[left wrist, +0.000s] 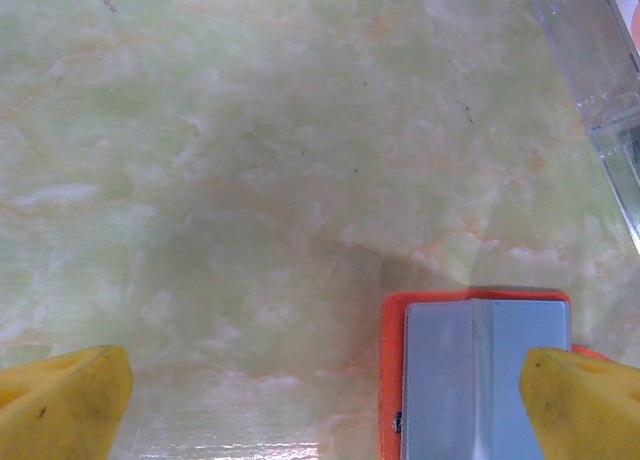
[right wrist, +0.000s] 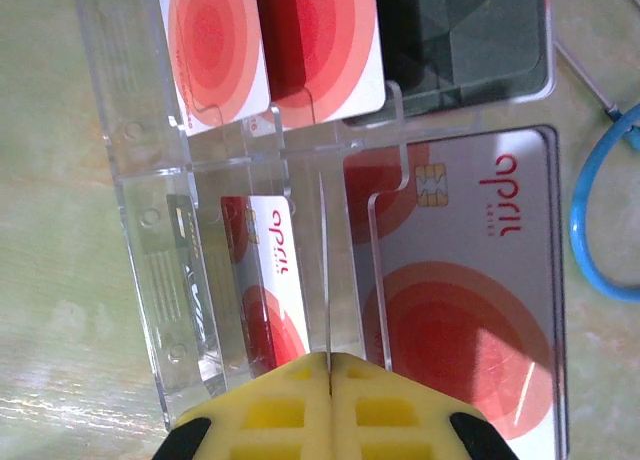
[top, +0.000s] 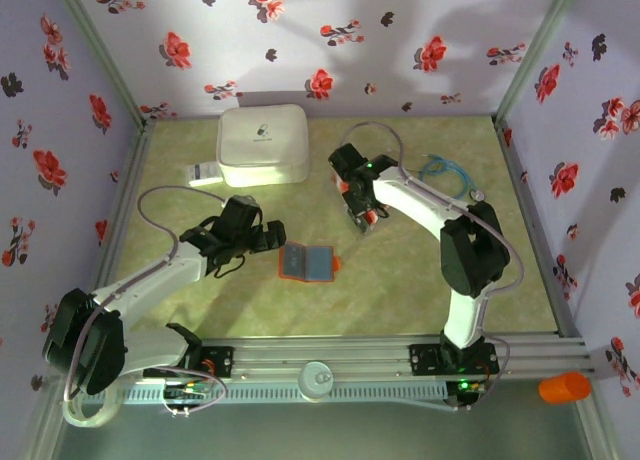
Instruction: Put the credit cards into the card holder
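Left claw [top: 270,238]: yellow fingers [left wrist: 60,405] spread wide with nothing between them, low over the tabletop [top: 200,310], pointing at the card holder.
Card holder [top: 308,263]: lies open and flat near the middle of the tabletop, its grey-blue inside facing up. In the left wrist view it sits close to the right-hand finger.
Right claw [right wrist: 328,380]: pads pressed together above the clear stand [right wrist: 150,230]. A thin edge runs up from the seam, and I cannot tell whether it is a card or a divider.
Credit cards [right wrist: 470,310]: in and around the stand's slots. One white card with red circles lies face up, and a dark card [right wrist: 470,40] lies beyond it.
Stand position: near the card holder but not touching it.
Far side: white case [top: 262,145], with a blue cable [top: 445,170] to its right.
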Available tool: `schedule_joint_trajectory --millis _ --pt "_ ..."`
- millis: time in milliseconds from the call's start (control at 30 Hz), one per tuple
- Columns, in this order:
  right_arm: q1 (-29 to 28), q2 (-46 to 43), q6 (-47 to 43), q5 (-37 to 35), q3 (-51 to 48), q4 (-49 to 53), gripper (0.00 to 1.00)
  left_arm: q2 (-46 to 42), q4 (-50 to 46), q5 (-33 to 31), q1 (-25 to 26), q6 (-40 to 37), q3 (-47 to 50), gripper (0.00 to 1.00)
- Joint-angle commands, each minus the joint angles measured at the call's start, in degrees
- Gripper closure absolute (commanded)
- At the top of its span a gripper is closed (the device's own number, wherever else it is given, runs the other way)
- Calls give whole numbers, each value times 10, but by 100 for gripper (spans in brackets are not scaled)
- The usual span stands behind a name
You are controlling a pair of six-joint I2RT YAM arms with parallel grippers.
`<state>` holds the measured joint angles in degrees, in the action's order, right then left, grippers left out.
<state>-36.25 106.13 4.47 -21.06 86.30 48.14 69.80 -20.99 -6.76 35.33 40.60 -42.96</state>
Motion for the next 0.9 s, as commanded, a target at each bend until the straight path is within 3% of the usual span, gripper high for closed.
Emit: schedule_joint_trajectory --millis 0,167,333,700,867 --pt "2 -37 -23 -18 28 19 100 -1 8 7 -3 10 8 0" --pt "-3 -78 -18 -16 41 27 100 -1 10 8 -3 9 12 0" --pt "-8 -138 33 29 19 -3 100 -3 18 11 -3 8 19 0" --pt "-9 -283 243 216 -207 -251 100 3 33 32 4 -13 28 0" --pt "-25 -318 343 212 -314 -367 100 20 29 12 27 -32 18 0"
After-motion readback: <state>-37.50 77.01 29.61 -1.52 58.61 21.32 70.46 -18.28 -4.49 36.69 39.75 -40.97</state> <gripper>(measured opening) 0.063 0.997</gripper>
